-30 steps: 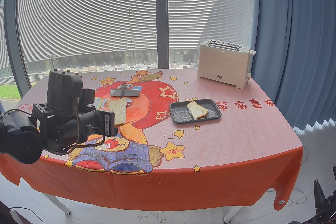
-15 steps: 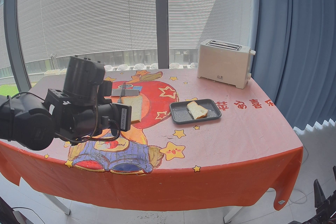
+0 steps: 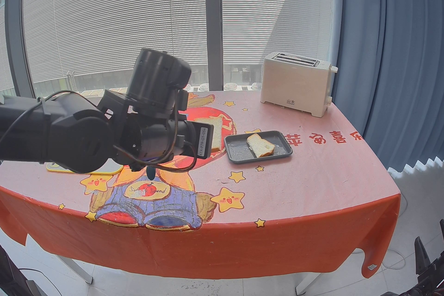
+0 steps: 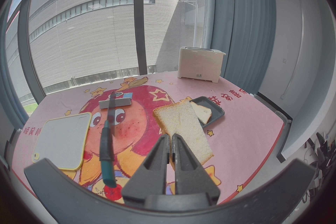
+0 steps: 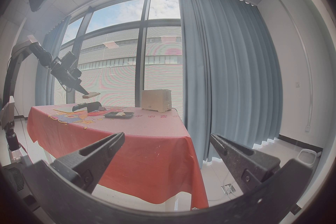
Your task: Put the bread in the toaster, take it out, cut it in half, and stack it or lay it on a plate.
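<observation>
Pale bread [image 4: 185,126]: your left gripper [image 4: 171,138] pinches it above the table [image 3: 300,181], near the plate [image 3: 238,151]; your right gripper [image 5: 167,138] gapes wide, empty.

Head view looks down over the table [image 3: 323,176]. Left wrist view sits close above, right wrist low and far; all share the toaster [image 3: 296,84].

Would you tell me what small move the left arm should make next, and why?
Probably carry the slice rightward over the tray: the left gripper is shut on it, above the table short of the tray, where one piece already lies.
</observation>
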Controlling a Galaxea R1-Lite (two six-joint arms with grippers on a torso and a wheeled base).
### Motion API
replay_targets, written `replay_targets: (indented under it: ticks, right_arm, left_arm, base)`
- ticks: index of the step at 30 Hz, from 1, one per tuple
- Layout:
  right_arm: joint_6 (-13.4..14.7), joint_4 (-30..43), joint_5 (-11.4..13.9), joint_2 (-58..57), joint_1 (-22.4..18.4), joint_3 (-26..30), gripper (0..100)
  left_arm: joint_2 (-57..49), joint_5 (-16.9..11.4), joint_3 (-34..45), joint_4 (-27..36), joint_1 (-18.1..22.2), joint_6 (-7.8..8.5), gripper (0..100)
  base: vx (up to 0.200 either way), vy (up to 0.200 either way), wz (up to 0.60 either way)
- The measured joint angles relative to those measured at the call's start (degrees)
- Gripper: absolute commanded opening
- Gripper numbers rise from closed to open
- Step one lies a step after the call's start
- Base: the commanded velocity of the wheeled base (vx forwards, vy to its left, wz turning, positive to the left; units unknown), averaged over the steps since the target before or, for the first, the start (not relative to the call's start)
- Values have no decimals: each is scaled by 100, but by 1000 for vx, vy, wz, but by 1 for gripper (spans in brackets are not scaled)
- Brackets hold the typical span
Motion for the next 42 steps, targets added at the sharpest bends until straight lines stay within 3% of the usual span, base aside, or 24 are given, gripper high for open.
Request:
replay_targets:
  ticks: [8, 16, 24, 29, 36, 42]
  right_arm:
    - [-2, -2, 0, 0, 0, 0, 100]
    - [-2, -2, 0, 0, 0, 0, 100]
    - [0, -2, 0, 0, 0, 0, 100]
    - [-2, -2, 0, 0, 0, 0, 100]
    - [0, -5, 0, 0, -2, 0, 100]
    - [0, 0, 0, 0, -2, 5, 100]
  left_arm:
    - [584, 6, -606, 33, -30, -216, 0]
    - [1040, 5, -1064, 4, -35, -250, 0]
    - [1128, -6, -642, 22, -35, -228, 0]
    - [1058, 5, -488, 23, -22, -224, 0]
    - [1014, 6, -375, -18, -24, -219, 0]
    - [1006, 6, -347, -29, -27, -217, 0]
  base:
    - [0, 0, 0]
    - [0, 0, 0]
    - [0, 0, 0]
    - [200, 0, 0]
    - [200, -200, 0]
    - [0, -100, 0]
